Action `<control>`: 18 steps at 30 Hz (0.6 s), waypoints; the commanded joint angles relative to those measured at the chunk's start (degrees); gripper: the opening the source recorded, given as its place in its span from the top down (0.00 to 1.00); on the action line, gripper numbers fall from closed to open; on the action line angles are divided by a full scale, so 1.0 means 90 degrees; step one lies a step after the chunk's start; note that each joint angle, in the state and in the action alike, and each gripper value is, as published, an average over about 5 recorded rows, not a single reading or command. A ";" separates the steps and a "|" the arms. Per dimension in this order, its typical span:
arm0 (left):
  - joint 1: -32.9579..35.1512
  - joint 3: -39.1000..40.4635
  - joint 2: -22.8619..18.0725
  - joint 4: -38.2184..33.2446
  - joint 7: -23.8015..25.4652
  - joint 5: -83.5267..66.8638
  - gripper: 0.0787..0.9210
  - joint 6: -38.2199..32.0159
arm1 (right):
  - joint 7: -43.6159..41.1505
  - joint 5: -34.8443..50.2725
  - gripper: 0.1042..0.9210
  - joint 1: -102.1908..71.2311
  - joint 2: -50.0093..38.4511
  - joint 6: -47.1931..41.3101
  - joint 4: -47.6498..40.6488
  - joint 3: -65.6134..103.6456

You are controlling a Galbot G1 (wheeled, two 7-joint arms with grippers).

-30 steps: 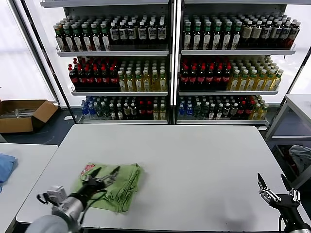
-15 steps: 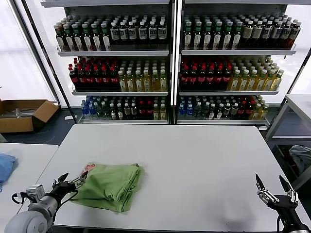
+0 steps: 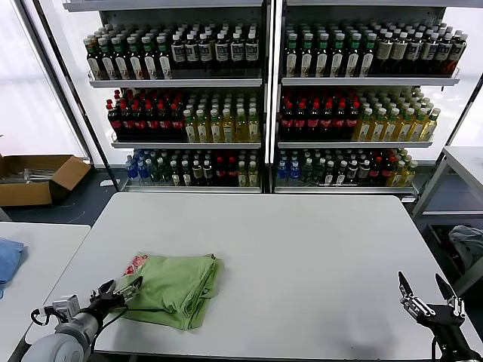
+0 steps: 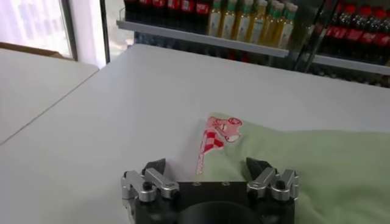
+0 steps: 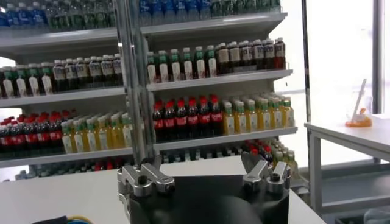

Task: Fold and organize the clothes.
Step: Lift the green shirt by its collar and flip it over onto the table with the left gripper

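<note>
Folded green polo shirt point(image 3: 172, 289) laid on desk point(image 3: 302, 256), left gripper point(image 3: 121, 290) held open at its edge, right gripper point(image 3: 427, 294) parked open at desk's right corner.

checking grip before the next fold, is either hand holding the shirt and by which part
Nothing is held. The left hand is open at the folded shirt's near-left edge; the right hand is open, far away.

Lt green polo shirt point(image 3: 175, 287) w/ red-white checkered print, on white table point(image 3: 302, 249).

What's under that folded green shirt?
Only the white table shows around the shirt. A bit of red checkered print peeks out; anything beneath the folds is hidden.
</note>
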 commanded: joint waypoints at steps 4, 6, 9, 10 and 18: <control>0.0006 0.0204 -0.0172 0.0143 0.0082 0.0066 0.13 -0.0175 | 0.0000 -0.0018 0.12 -0.0058 0.0050 -0.0003 0.0069 0.0040; 0.0013 0.0222 -0.0169 0.0182 0.0100 0.0059 0.16 -0.0266 | -0.0001 -0.0016 0.12 -0.0071 0.0050 -0.0002 0.0079 0.0058; 0.0039 0.0241 -0.0190 0.0207 0.0096 0.0000 0.26 -0.0400 | 0.0000 -0.0015 0.12 -0.0067 0.0047 -0.0001 0.0075 0.0068; 0.0050 0.0246 -0.0202 0.0208 0.0088 -0.0029 0.30 -0.0437 | 0.0000 -0.0016 0.12 -0.0059 0.0048 -0.0003 0.0071 0.0065; 0.0095 0.0259 -0.0244 0.0153 0.0047 -0.0140 0.56 -0.0586 | 0.0007 -0.0041 0.12 0.0012 0.0062 -0.0018 0.0042 0.0017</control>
